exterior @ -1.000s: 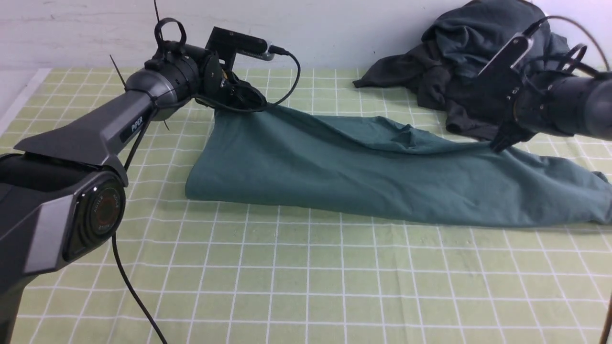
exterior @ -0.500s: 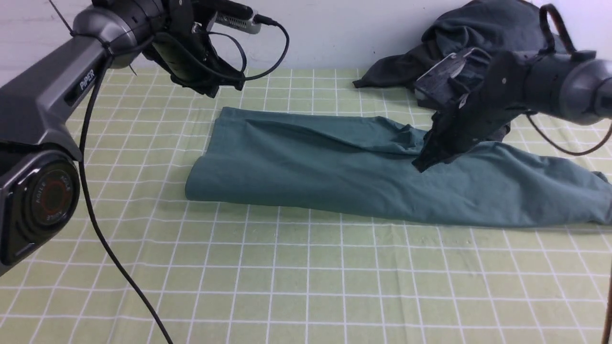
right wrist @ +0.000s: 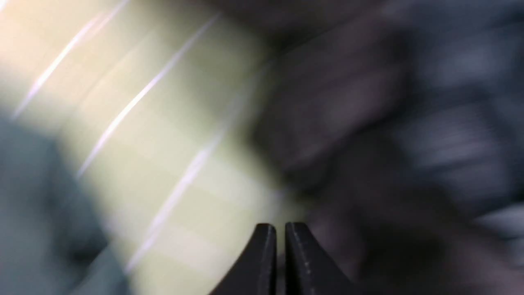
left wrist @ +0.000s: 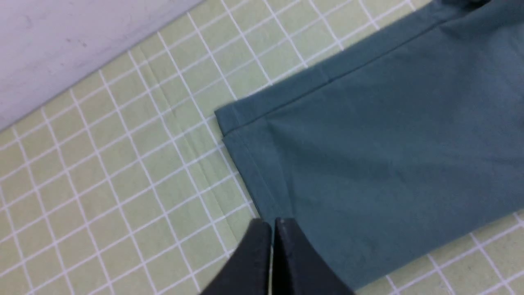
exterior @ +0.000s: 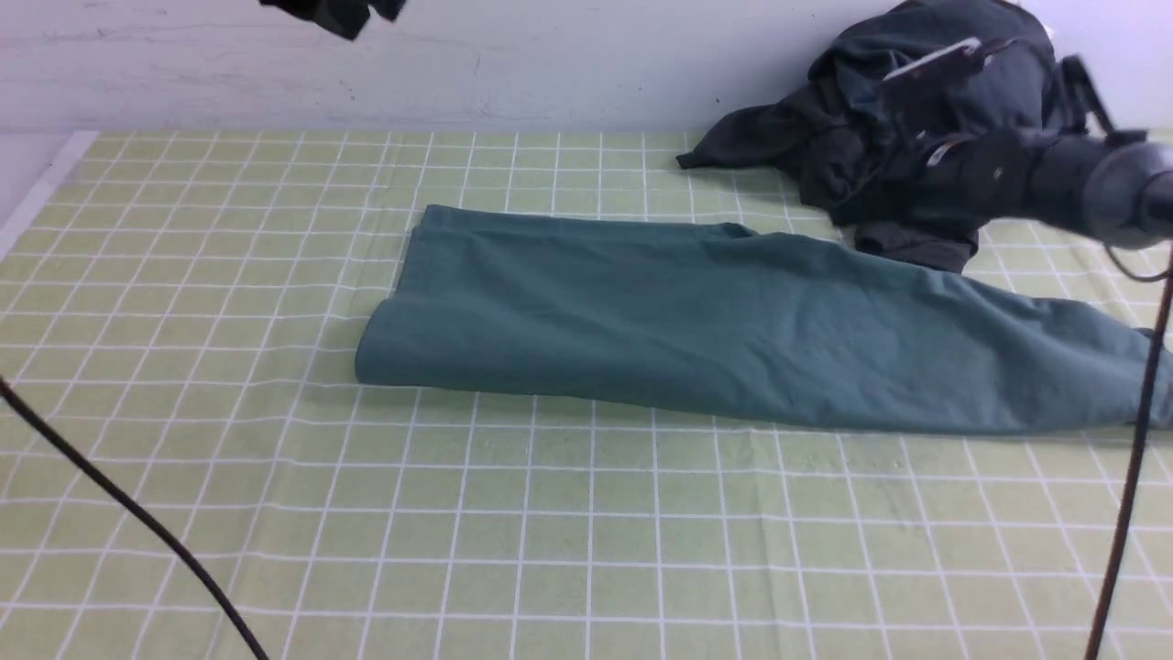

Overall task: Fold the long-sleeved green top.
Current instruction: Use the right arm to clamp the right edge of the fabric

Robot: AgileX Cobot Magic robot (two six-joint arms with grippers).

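The green long-sleeved top (exterior: 696, 339) lies flat on the checked cloth, folded into a long band running from mid-table to the right edge. No gripper touches it. My left gripper (left wrist: 273, 223) is shut and empty, hovering high above the band's hemmed corner (left wrist: 229, 119). In the front view only a dark bit of the left arm (exterior: 334, 11) shows at the top edge. My right arm (exterior: 1081, 179) is blurred at the back right, its fingers lost against dark cloth. In its own view the right gripper (right wrist: 280, 227) has its jaws almost together with nothing between them.
A dark charcoal heap of clothes (exterior: 916, 119) sits at the back right against the white wall (exterior: 550, 64), touching the band's far edge. Black cables (exterior: 119, 513) cross the front left and front right (exterior: 1127, 495). The yellow-green checked cloth (exterior: 586, 550) covers the table.
Both grippers let go of the top and shut. The left arm rose up and out of the front view. The right arm swung back over the dark heap. The top settled flat.
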